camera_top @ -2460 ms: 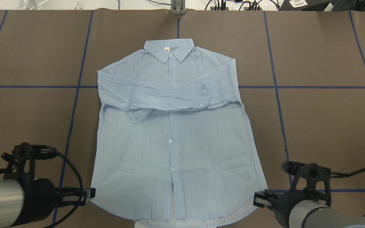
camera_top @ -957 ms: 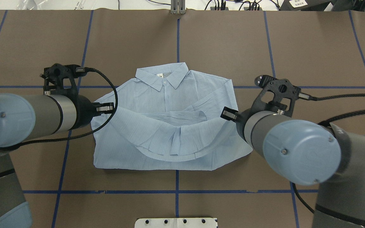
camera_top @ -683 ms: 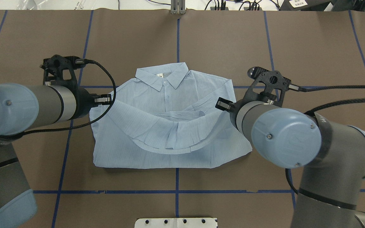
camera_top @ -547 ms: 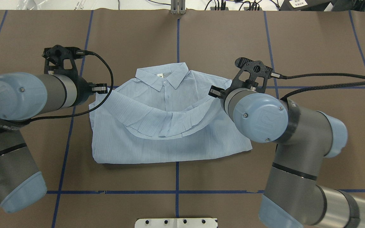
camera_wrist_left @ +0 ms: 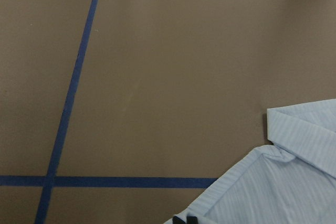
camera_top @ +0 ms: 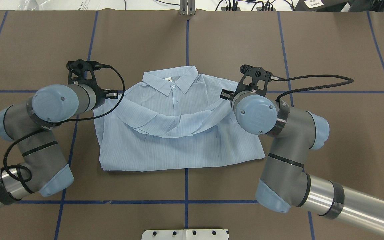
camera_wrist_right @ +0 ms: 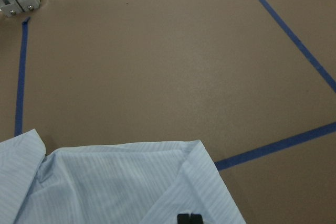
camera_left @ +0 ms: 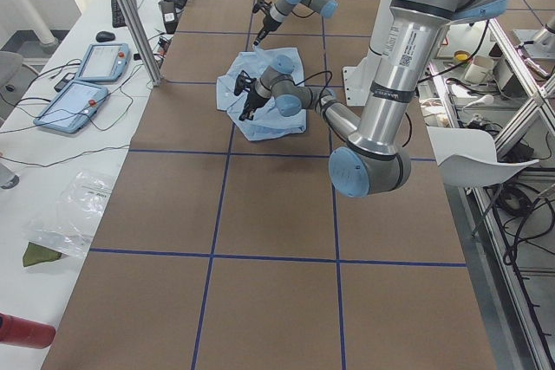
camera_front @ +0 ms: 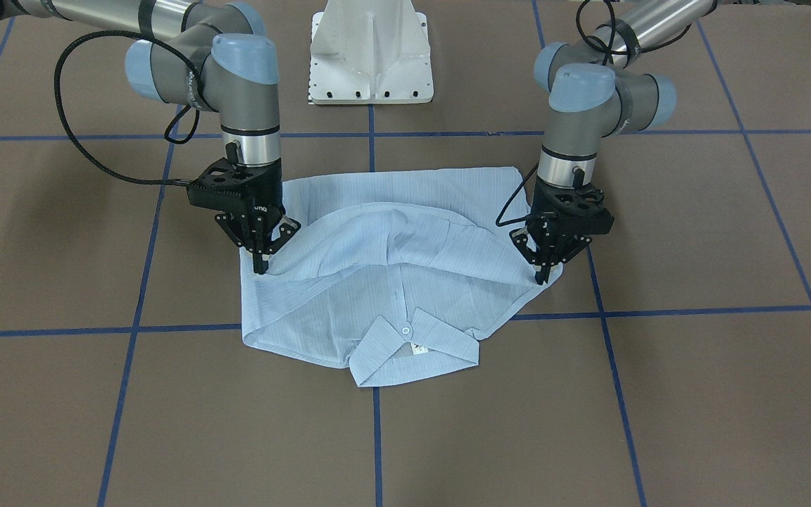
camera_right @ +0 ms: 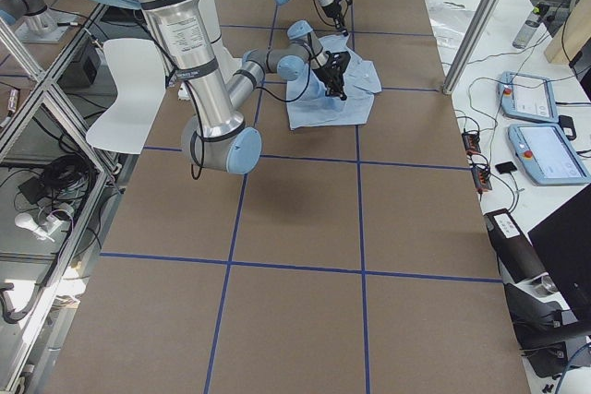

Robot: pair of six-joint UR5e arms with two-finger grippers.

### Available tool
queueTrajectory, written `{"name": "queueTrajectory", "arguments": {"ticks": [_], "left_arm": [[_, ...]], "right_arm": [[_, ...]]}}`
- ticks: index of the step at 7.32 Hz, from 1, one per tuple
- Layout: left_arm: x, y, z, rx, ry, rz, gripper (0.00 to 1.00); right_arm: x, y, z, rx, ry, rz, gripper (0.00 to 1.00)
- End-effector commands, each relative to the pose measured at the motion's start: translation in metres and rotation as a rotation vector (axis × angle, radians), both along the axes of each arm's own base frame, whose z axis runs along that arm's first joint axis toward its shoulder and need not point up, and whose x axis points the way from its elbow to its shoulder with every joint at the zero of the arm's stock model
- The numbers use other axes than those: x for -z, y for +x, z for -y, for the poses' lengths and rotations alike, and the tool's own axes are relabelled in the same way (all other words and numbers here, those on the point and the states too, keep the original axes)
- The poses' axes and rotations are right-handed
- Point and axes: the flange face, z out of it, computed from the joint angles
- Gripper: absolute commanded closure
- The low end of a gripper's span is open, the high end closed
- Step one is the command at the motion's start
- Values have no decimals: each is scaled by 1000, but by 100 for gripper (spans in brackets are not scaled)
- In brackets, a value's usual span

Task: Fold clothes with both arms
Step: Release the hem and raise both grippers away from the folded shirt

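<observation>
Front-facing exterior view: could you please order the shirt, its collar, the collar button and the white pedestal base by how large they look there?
Largest to smallest:
1. shirt
2. white pedestal base, though the picture's top edge cuts it off
3. collar
4. collar button

Silver-grey tubular left arm (camera_top: 42, 156), light blue joint caps: elbow bent, wrist vertical. Black two-finger left gripper (camera_front: 541, 271) points down, fingers pinched on the pale blue striped shirt (camera_front: 405, 274). Right arm (camera_top: 283, 166), right gripper (camera_front: 260, 260): mirrored, same grip.
</observation>
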Motion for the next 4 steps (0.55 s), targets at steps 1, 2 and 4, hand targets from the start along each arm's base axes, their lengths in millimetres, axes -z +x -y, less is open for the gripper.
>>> {"name": "queueTrajectory", "arguments": {"ticks": [1, 2, 4], "left_arm": [[-4, -8, 12, -27, 60, 36, 100], [0, -20, 21, -41, 107, 49, 100], [-4, -28, 21, -57, 155, 31, 100]], "right_arm": [[-2, 18, 21, -17, 11, -15, 100], [-2, 27, 30, -18, 13, -20, 100], [-12, 27, 36, -13, 6, -43, 100]]}}
